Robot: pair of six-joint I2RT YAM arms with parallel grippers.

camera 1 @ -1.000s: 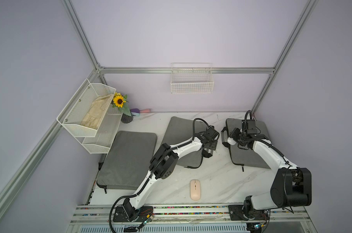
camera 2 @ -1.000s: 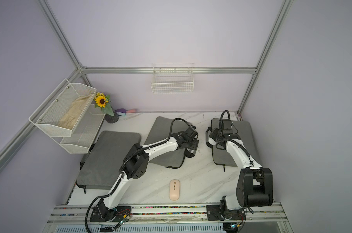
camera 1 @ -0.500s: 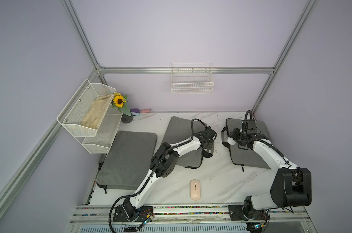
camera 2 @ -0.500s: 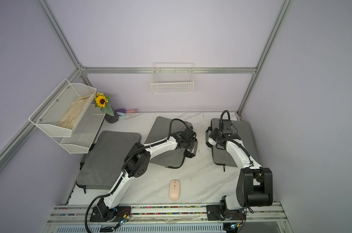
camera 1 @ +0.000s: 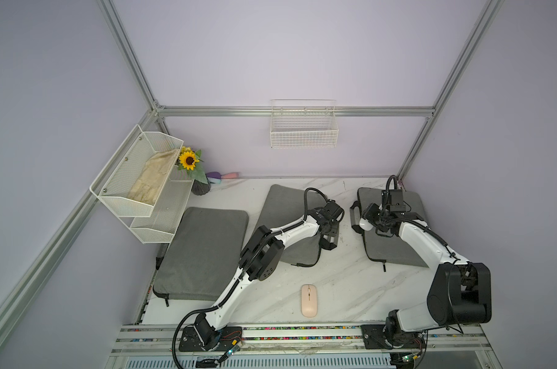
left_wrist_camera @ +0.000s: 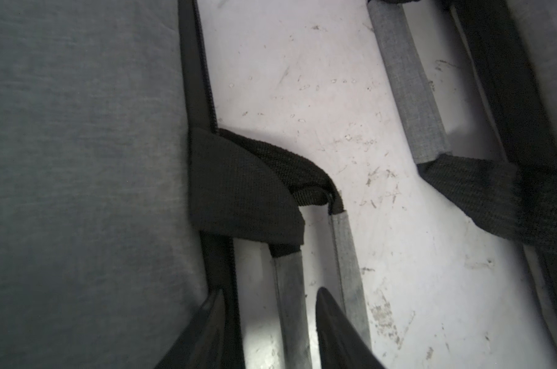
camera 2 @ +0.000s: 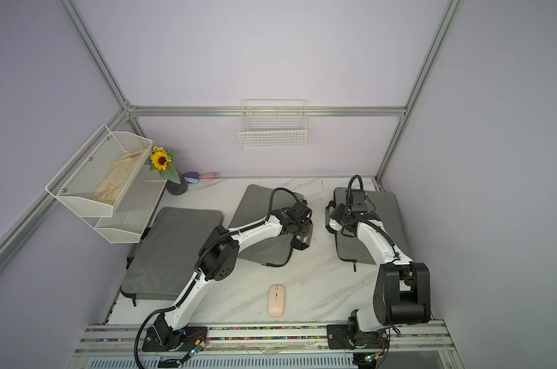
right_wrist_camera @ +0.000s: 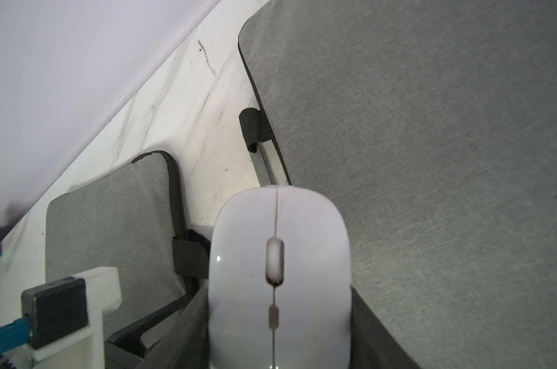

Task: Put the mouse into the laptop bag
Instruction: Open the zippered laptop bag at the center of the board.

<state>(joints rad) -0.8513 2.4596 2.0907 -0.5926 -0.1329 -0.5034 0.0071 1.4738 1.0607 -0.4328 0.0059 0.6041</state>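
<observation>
Right wrist view, glossy white mouse (right_wrist_camera: 278,223), pale scroll wheel (right_wrist_camera: 274,262)

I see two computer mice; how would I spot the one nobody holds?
Start at the marble table and look near its front edge. The pink mouse lies there alone; the white mouse is gripped in the right hand.

A wire basket (camera 1: 304,137) hangs on the back wall (camera 1: 270,64); a sunflower (camera 1: 188,160) stands beside the mesh shelf (camera 1: 120,172).
</observation>
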